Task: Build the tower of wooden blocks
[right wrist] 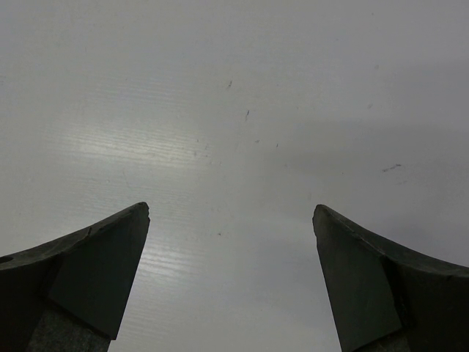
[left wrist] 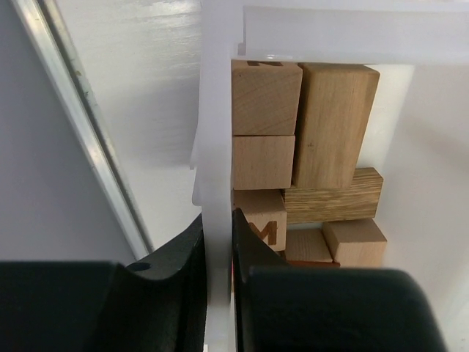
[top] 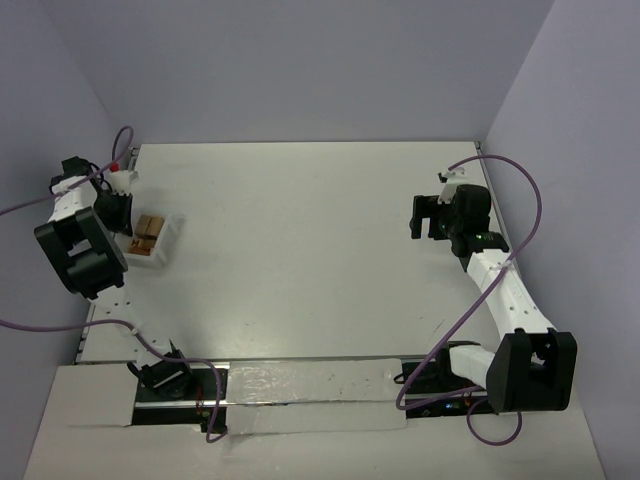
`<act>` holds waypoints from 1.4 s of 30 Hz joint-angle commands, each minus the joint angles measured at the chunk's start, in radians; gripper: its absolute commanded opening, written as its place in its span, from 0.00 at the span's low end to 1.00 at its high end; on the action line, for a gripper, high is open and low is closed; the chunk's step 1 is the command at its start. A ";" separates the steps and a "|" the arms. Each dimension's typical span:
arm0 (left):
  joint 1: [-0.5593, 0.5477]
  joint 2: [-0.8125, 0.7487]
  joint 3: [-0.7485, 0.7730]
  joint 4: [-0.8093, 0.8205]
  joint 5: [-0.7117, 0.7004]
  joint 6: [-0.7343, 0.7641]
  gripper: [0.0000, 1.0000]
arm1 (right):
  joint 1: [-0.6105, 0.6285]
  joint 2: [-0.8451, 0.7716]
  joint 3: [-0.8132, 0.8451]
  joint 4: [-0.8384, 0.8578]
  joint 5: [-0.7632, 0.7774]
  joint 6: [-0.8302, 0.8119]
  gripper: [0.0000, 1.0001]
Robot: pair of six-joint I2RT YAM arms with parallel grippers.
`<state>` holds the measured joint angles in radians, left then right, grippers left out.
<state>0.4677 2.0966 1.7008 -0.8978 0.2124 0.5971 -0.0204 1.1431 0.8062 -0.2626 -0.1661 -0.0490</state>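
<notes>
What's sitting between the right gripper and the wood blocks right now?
Only bare table, up to the wall of the white tray that holds the wood blocks, as the top view shows. The right gripper is open.

Top camera: fixed, high, behind arm bases (top: 165, 378), tilted down and forward. Far off. Whole table (top: 320, 250) in frame.

Left wrist camera: very near, looks down past left gripper (left wrist: 218, 220), which is pinched on tray (left wrist: 216, 147) wall. Blocks (left wrist: 333, 125) inside fill right half of frame.

Right wrist camera: near, faces bare table surface. Right gripper (right wrist: 231, 213) fingers at lower corners, spread wide.

Shared: tray and blocks also appear at left edge of top view. Right wrist's patch of table lies at right side of top view.
</notes>
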 commanded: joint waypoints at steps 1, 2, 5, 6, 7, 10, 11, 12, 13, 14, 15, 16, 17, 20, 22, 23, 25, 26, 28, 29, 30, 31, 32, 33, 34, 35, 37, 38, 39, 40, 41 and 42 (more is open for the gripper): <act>-0.060 -0.088 0.016 0.005 -0.017 -0.043 0.00 | -0.005 -0.017 0.046 0.008 0.004 0.003 1.00; -0.079 -0.125 0.011 0.017 -0.027 -0.054 0.00 | -0.006 -0.019 0.045 0.008 0.004 0.003 1.00; -0.159 -0.215 -0.025 0.048 -0.094 -0.093 0.00 | -0.006 -0.028 0.044 0.010 0.002 0.001 1.00; -0.191 -0.240 -0.039 0.059 -0.119 -0.102 0.00 | -0.005 -0.028 0.044 0.010 0.001 0.001 1.00; -0.223 -0.262 -0.053 0.067 -0.142 -0.111 0.00 | -0.005 -0.029 0.044 0.009 0.000 0.001 1.00; -0.323 -0.303 -0.082 0.079 -0.189 -0.149 0.00 | -0.006 -0.036 0.042 0.011 0.002 -0.002 1.00; -0.345 -0.312 -0.081 0.079 -0.197 -0.161 0.00 | -0.006 -0.039 0.042 0.013 0.004 -0.002 1.00; -0.365 -0.319 -0.079 0.077 -0.205 -0.173 0.00 | -0.006 -0.040 0.041 0.013 0.004 -0.003 1.00; -0.408 -0.331 -0.076 0.076 -0.206 -0.193 0.00 | -0.006 -0.043 0.041 0.013 0.005 -0.003 1.00; -0.409 -0.335 -0.076 0.076 -0.242 -0.203 0.00 | -0.006 -0.043 0.039 0.013 0.007 -0.003 1.00; -0.484 -0.347 -0.088 0.079 -0.288 -0.212 0.00 | -0.006 -0.046 0.040 0.013 0.007 -0.003 1.00; -0.523 -0.365 -0.101 0.101 -0.322 -0.217 0.00 | -0.006 -0.048 0.039 0.013 0.008 -0.003 1.00; -0.555 -0.369 -0.115 0.106 -0.360 -0.221 0.00 | -0.006 -0.048 0.039 0.013 0.008 -0.003 1.00; -0.712 -0.414 -0.199 0.203 -0.552 -0.221 0.00 | -0.007 -0.052 0.041 0.014 0.012 -0.003 1.00; -0.787 -0.423 -0.233 0.252 -0.644 -0.220 0.00 | -0.007 -0.052 0.041 0.015 0.015 -0.003 1.00; -0.831 -0.424 -0.252 0.276 -0.702 -0.219 0.00 | -0.007 -0.054 0.041 0.016 0.016 -0.004 1.00; -0.894 -0.420 -0.273 0.313 -0.771 -0.215 0.00 | -0.007 -0.055 0.038 0.016 0.017 -0.005 1.00; -0.921 -0.414 -0.278 0.331 -0.826 -0.212 0.00 | -0.007 -0.056 0.038 0.017 0.020 -0.005 1.00; -0.984 -0.404 -0.289 0.353 -0.919 -0.208 0.00 | -0.007 -0.057 0.039 0.017 0.023 -0.006 1.00; -1.013 -0.400 -0.292 0.369 -0.950 -0.201 0.00 | -0.007 -0.058 0.038 0.019 0.029 -0.006 1.00; -1.042 -0.397 -0.294 0.385 -0.980 -0.194 0.00 | -0.007 -0.060 0.036 0.020 0.035 -0.006 1.00; -1.058 -0.394 -0.297 0.397 -1.008 -0.188 0.00 | -0.007 -0.061 0.036 0.022 0.040 -0.008 1.00; -1.074 -0.394 -0.302 0.416 -1.066 -0.178 0.00 | -0.007 -0.062 0.035 0.023 0.047 -0.008 1.00; -1.090 -0.398 -0.311 0.438 -1.103 -0.165 0.00 | -0.008 -0.064 0.034 0.026 0.058 -0.006 1.00; -1.113 -0.401 -0.329 0.480 -1.155 -0.122 0.00 | -0.010 -0.066 0.034 0.029 0.077 -0.003 1.00; -1.134 -0.404 -0.347 0.522 -1.185 -0.097 0.00 | -0.010 -0.066 0.034 0.032 0.095 -0.001 1.00; -1.182 -0.412 -0.401 0.622 -1.253 -0.033 0.00 | -0.012 -0.064 0.037 0.037 0.136 0.004 1.00; -1.193 -0.412 -0.415 0.640 -1.275 -0.010 0.00 | -0.016 -0.062 0.040 0.038 0.148 0.009 1.00; -1.198 -0.410 -0.432 0.676 -1.295 0.017 0.00 | -0.021 -0.060 0.041 0.039 0.159 0.013 1.00; -1.201 -0.409 -0.449 0.735 -1.309 0.060 0.00 | -0.024 -0.057 0.043 0.038 0.165 0.016 1.00; -1.207 -0.408 -0.477 0.785 -1.330 0.119 0.00 | -0.030 -0.055 0.044 0.036 0.165 0.020 1.00; -1.217 -0.410 -0.509 0.838 -1.353 0.157 0.00 | -0.037 -0.054 0.045 0.034 0.165 0.023 1.00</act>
<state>-0.7365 1.7351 1.2434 -0.3296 -0.9375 0.5663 -0.0348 1.1053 0.8062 -0.2560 -0.0526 -0.0445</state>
